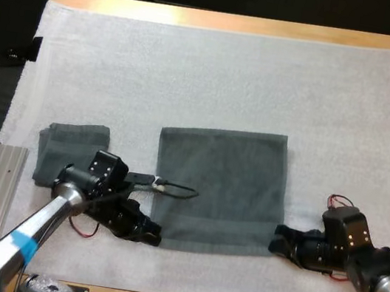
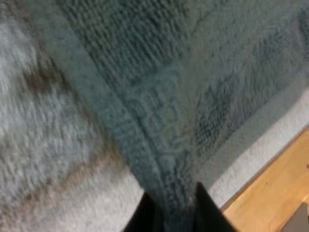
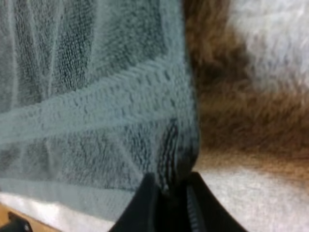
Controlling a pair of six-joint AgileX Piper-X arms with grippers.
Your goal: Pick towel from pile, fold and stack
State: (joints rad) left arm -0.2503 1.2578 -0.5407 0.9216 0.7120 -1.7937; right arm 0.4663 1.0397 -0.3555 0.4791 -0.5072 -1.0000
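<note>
grey-green terry: one spread towel [image 1: 218, 187] is lying flat and roughly square in the middle of the white mat [image 1: 215, 67]. a second, folded towel [image 1: 71, 148] is sitting to its left, near the mat's left edge and apart from the spread one. i am reading that as the start of the stack.

progress, as i judge it: picking and flattening look done for this towel. the fold itself is not yet made, and stacking onto the folded towel is left after that.

left gripper [image 1: 152, 238] is sitting at the near left corner of the spread towel. in the left wrist view its two black fingers [image 2: 145, 217] are pressing on the hem from both sides, so it is clamping cloth. the wooden table [image 2: 270, 203] is showing just past the towel's near hem.

right gripper [image 1: 276, 240] is sitting at the near right corner. in the right wrist view its fingers [image 3: 142, 208] are pinching the corner hem between them, so it is gripping the towel likewise.

both near corners are being held low at the mat, with the towel's body stretching away to the far side. for the next move i am expecting to carry both corners toward the far edge, keeping them level so the hem lands square.
</note>
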